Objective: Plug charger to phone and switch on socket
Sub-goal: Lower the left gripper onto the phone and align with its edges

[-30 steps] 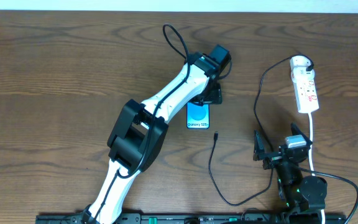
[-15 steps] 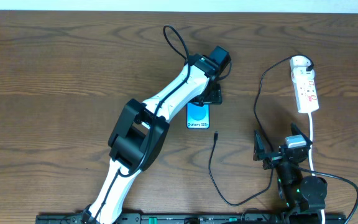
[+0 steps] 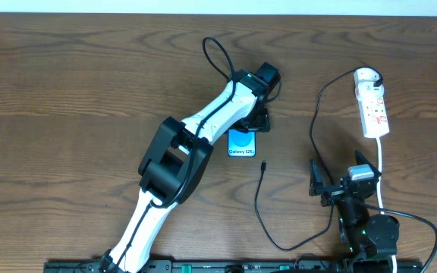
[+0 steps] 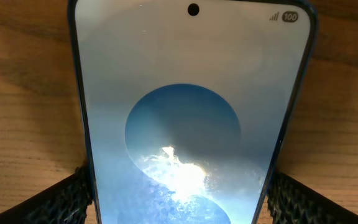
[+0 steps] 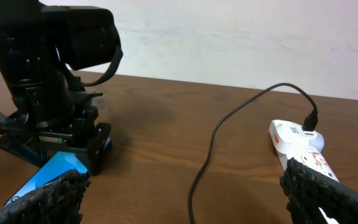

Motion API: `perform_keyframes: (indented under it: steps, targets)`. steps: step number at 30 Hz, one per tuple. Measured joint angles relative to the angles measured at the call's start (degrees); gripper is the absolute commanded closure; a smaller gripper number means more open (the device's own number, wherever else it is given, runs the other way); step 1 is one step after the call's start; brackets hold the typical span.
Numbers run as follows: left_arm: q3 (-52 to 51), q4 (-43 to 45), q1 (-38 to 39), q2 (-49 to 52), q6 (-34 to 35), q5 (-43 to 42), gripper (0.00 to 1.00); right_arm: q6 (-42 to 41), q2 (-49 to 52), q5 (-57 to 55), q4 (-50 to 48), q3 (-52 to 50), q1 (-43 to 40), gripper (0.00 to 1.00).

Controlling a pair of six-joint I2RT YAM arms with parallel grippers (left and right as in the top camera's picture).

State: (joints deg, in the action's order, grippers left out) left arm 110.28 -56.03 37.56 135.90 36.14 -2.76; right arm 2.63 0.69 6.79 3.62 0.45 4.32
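- The surface (image 3: pixel 59 83) runs back to a white wall (image 3: pixel 127 6) at its far edge. The whole left side is open wood, the widest room to move in.
- A narrower lane of bare wood lies between the phone (image 3: pixel 241 144) and the socket (image 3: pixel 375 110), crossed by the charger (image 3: pixel 257 203).
- The phone lies flat near the middle of the surface, well away from every edge. It has a black rim, a blue screen and dark "Galaxy S25+" along the short end nearer the robot.
- The left tool (image 3: pixel 255 120) stands over the phone's far half, spread wide. Its fingers (image 4: pixel 67 200) are just beside the two long edges; I cannot tell whether they touch.
- The left arm (image 3: pixel 203 121) slants in from the near edge and covers the wood left of the phone.
- The charger's plug tip (image 3: pixel 264 164) lies near the phone's near right corner, apart from it. The cable loops toward the near edge, then climbs to the rounded plug end of the socket.
- The socket lies at the far right, its white cord (image 3: pixel 382 163) running back toward the robot.
- The right tool (image 3: pixel 338 176) is at the near right, spread wide and holding nothing. The charger passes right beside it.
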Motion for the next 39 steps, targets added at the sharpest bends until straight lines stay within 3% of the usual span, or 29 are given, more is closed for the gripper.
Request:
perform_keyframes:
  steps: [25,28,39]
  targets:
    - [0.0,0.57,0.0,0.0,-0.02,0.17,0.11,0.0,0.0,0.0,0.0,0.0,0.0,0.01]
    - [0.0,0.57,0.0,0.0,0.02,0.2,0.17,0.0,0.0,0.0,0.0,0.0,0.0,0.01]
    - [0.0,0.57,-0.04,0.0,-0.17,0.35,0.18,0.0,0.0,0.0,0.0,0.0,0.0,0.01]
